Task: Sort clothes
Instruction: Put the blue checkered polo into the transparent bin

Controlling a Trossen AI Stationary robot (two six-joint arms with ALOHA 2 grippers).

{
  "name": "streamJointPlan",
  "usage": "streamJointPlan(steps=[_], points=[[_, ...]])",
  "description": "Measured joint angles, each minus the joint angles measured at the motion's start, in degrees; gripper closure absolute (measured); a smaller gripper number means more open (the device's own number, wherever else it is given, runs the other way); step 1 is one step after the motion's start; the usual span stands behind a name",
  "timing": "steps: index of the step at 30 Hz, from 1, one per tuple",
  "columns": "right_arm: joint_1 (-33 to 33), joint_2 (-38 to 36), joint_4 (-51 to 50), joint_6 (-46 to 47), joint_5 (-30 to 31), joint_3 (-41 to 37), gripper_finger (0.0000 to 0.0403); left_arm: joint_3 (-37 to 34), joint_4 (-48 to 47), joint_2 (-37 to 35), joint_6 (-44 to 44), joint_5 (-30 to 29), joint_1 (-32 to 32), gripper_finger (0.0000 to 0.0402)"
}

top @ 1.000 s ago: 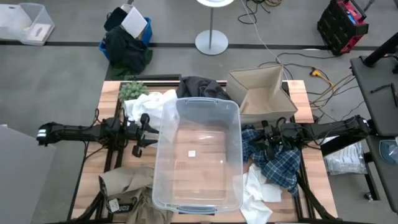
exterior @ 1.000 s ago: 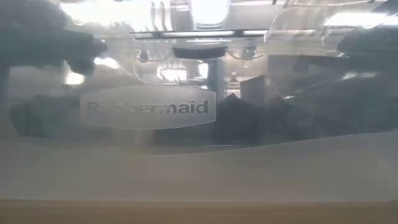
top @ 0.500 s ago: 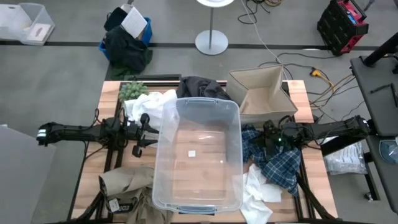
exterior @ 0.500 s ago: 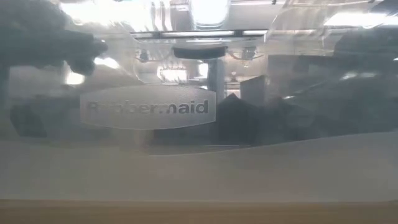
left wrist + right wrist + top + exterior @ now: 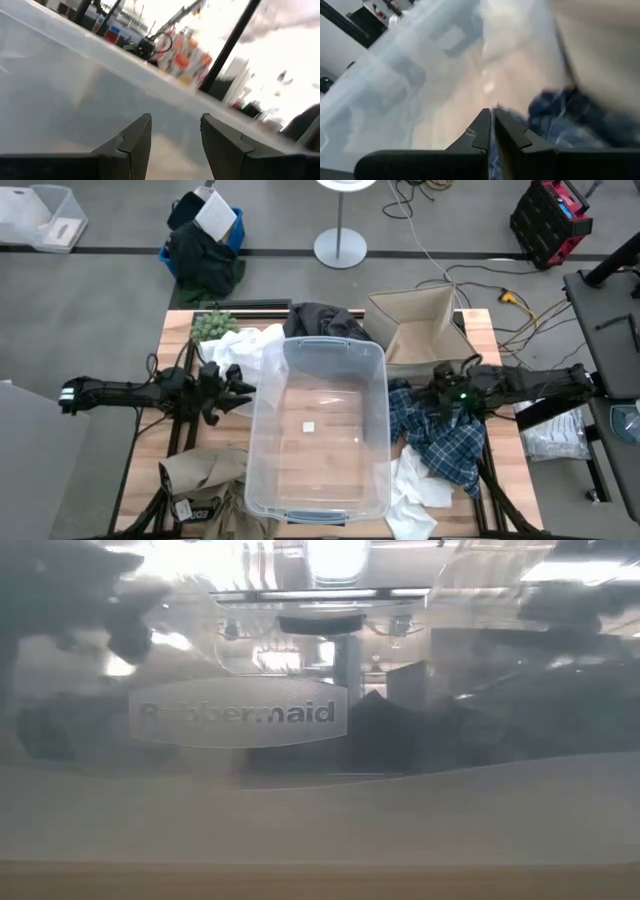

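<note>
A clear plastic bin (image 5: 262, 395) stands mid-table. My left gripper (image 5: 236, 387) is open beside the bin's left wall, which shows ahead of its fingers in the left wrist view (image 5: 176, 125). White clothes (image 5: 240, 345) lie just beyond it. My right gripper (image 5: 430, 402) is shut right of the bin, above the blue-and-white plaid shirt (image 5: 450, 445), which also shows in the right wrist view (image 5: 560, 115). I cannot tell whether it touches the shirt. A tan khaki piece (image 5: 205, 480) lies front left, a dark grey piece (image 5: 320, 320) behind the bin, and white pieces (image 5: 415, 490) front right.
An open cardboard box (image 5: 420, 330) stands at the back right. A small green plant (image 5: 212, 325) sits at the back left corner. In the low view the bin's wall (image 5: 240, 715) fills the picture. A dark bundle with a blue bag (image 5: 205, 250) lies on the floor beyond the table.
My left gripper has turned about its wrist and risen a little beside the bin. My right gripper has turned about its wrist and shifted slightly toward the right and far edges over the plaid shirt. The clothes lie as before.
</note>
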Motion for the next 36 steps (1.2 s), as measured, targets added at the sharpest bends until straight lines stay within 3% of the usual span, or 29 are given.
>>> streamJointPlan(steps=[6,10,13,16,22,29,36], points=[[0.0,0.0,-5.3,-6.7,5.8,10.7,0.0390,0.0,11.6,0.0,-7.5,0.0,0.0,0.0251],[0.0,0.0,-5.3,-9.2,5.8,15.2,0.0390,0.0,21.8,0.0,-5.9,0.0,0.0,0.0251],[0.0,0.4,-5.3,-10.7,5.9,17.5,0.0390,1.4,22.8,0.2,-3.5,-0.1,0.0,0.0251],[0.0,1.8,-4.9,-11.7,6.8,19.8,0.0390,6.9,15.4,1.3,-0.6,-0.2,0.0,0.0251],[0.0,7.0,-5.1,-12.7,6.9,26.5,0.0390,24.5,-5.8,6.2,6.4,-0.2,0.0,0.0251],[0.0,13.0,-5.4,-16.9,6.7,37.7,0.0390,46.6,-17.8,13.6,7.5,0.2,0.0,0.0251],[0.0,16.7,-4.4,-16.1,6.7,47.0,0.0390,65.8,-40.4,20.0,20.4,0.3,0.0,0.0251]])
